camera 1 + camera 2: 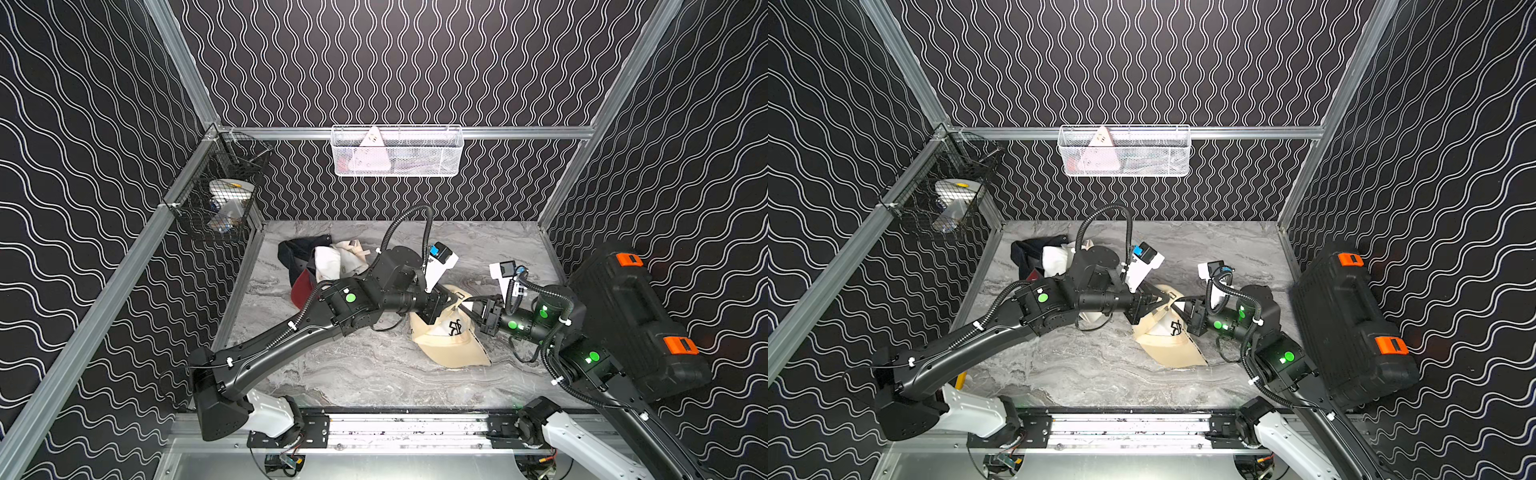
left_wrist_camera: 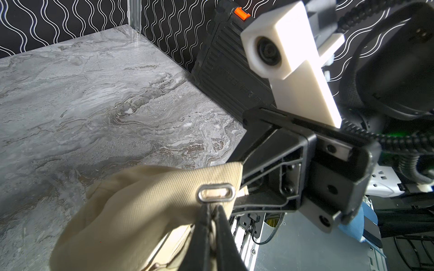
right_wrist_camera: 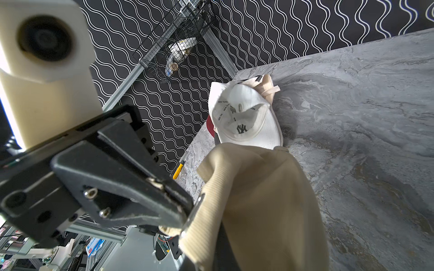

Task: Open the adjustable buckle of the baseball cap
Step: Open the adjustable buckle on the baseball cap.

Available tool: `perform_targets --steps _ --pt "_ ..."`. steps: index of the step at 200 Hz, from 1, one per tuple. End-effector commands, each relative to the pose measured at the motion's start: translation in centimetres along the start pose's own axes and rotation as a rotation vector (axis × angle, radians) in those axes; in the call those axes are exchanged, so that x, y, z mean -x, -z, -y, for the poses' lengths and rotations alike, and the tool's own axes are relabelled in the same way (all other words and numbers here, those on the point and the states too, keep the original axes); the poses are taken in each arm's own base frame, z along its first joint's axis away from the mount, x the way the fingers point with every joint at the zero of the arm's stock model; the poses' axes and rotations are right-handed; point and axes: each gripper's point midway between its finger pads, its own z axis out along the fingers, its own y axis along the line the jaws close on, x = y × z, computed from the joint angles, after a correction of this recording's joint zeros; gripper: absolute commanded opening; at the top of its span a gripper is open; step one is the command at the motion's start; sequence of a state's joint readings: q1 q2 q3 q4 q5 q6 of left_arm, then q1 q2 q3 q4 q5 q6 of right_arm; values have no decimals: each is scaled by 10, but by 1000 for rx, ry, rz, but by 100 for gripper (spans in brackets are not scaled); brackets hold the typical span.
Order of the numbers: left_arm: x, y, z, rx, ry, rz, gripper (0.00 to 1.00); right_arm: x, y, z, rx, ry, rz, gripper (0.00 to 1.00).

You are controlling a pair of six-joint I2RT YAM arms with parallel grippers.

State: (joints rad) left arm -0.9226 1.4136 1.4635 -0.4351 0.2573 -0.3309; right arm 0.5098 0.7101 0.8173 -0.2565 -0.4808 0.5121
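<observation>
— While the beige cap (image 1: pixel 449 345) hangs above the marble table (image 1: pixel 365 374) with its brim toward our near edge, how far along are we?

— Early to middle, we judge. In the left wrist view the metal buckle (image 2: pixel 216 193) sits on the strap (image 2: pixel 218 174) with cloth threaded through its slot, so nothing looks released yet; the pulling-apart is left to do.

— And our pincers?

— Both are closed. Our left gripper (image 2: pixel 212 211) clamps the strap just beside the buckle, its fingers (image 2: pixel 199 234) pressed together with only cloth between them. Our right gripper (image 2: pixel 243 190) meets it from the opposite side, pinching what seems to be the strap's loose end, also just beside the buckle. In both top views the two tips nearly touch over the cap's back, the whole cap raised off the table.

— Anything behind that?

— Farther back on the left, a pile of other caps (image 1: pixel 324 262) lies well apart, untouched. The black case (image 1: pixel 631 316) leans at our right, and the white basket (image 1: pixel 397 151) hangs on the far wall.
</observation>
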Motion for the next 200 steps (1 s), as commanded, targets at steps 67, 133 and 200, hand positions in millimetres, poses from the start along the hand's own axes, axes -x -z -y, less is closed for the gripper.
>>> perform_targets --steps 67,133,200 --pt "-9 0 -1 9 4 -18 0 16 5 -6 1 29 70 0" --pt "-24 1 -4 17 14 -44 0 20 8 -6 -14 32 89 0" --pt "-38 -3 -7 16 27 -69 0 23 12 -6 -22 27 108 0"
